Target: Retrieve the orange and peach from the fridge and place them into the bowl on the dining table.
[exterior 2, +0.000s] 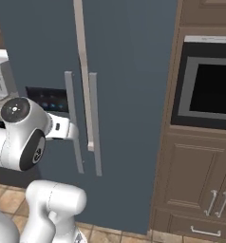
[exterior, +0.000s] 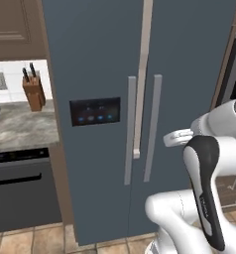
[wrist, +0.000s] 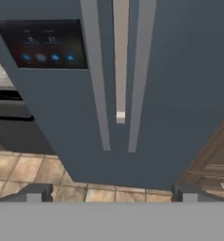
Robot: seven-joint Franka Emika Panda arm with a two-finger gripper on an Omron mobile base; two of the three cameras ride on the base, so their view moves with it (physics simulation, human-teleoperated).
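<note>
The fridge [exterior: 100, 64] stands right in front of me, slate-blue, with two long grey handles [exterior: 130, 129] and a dark panel with blue lights [exterior: 94, 111]. A narrow pale strip runs down between its two doors [wrist: 120, 56]. In the hand view my gripper [wrist: 111, 194] is open and empty, and its fingertips [wrist: 38, 193] frame the lower ends of the handles from a short distance. The white hand [exterior 2: 62, 128] reaches toward the left handle. The orange and the peach are hidden. The bowl and the dining table are out of view.
Left of the fridge a grey stone counter [exterior: 21, 126] carries a wooden knife block [exterior: 33, 90], above a dark appliance front [exterior: 21, 188]. To the right stand a built-in wall oven [exterior 2: 210, 90] and brown wooden cabinets [exterior 2: 195, 180]. Tan floor tiles [wrist: 20, 169] lie below.
</note>
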